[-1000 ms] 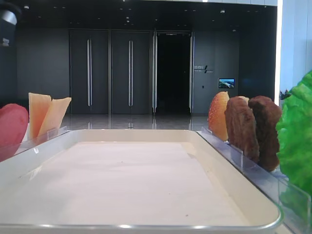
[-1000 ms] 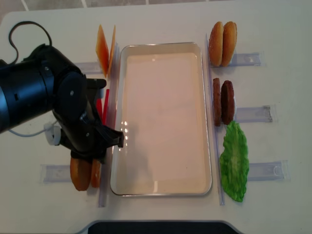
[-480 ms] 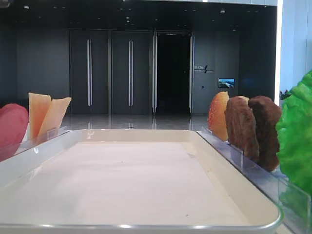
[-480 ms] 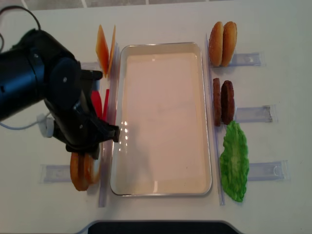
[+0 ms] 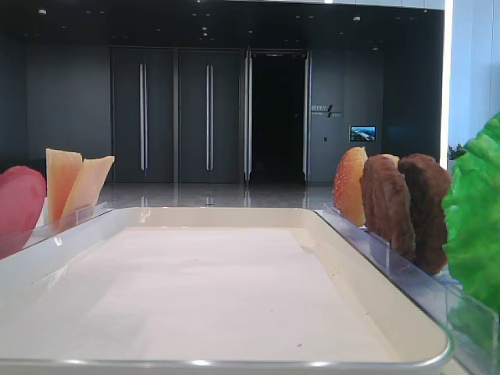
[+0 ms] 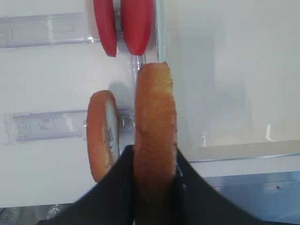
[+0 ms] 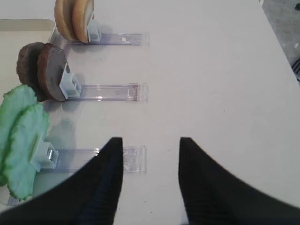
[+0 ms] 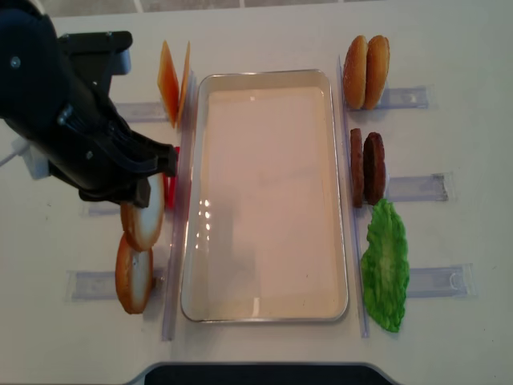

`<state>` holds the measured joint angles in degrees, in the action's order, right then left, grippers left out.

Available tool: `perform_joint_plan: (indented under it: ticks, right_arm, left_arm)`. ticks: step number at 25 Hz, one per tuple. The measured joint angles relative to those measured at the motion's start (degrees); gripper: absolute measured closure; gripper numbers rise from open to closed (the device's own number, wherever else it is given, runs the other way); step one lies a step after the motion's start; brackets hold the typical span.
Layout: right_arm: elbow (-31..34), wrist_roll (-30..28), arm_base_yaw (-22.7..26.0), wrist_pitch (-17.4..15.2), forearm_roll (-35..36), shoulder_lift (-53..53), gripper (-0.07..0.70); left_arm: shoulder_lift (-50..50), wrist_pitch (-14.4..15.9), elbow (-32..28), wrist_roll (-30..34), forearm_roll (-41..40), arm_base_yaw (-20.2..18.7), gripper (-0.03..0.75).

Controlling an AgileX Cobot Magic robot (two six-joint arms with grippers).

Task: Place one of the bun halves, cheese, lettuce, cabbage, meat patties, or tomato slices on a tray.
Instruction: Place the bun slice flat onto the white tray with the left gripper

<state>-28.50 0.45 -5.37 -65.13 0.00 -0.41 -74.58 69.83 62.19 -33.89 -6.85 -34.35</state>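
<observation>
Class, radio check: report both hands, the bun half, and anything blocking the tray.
Left hand shut on bun half, lifted off its holder. Right hand open, empty, over bare table. Tray unobstructed.

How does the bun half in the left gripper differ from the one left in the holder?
The gripped bun half hangs clear of the table, clamped in the left gripper; the other bun half stands on edge in its clear holder, untouched. The gripped one sits nearer the tray. Both are round and golden-brown.
</observation>
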Motion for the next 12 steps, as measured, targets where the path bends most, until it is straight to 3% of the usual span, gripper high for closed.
perform_joint_plan:
  ticks: [9, 12]
  right_arm:
    - [0.00, 0.00, 0.00, 0.00, 0.00, 0.00, 0.328]
    - [0.00, 0.00, 0.00, 0.00, 0.00, 0.00, 0.328]
  left_arm:
    - [0.05, -0.10, 0.00, 0.00, 0.90, 0.00, 0.587]
    - [-0.25, -4.16, 0.00, 1.12, 3.83, 0.00, 0.587]
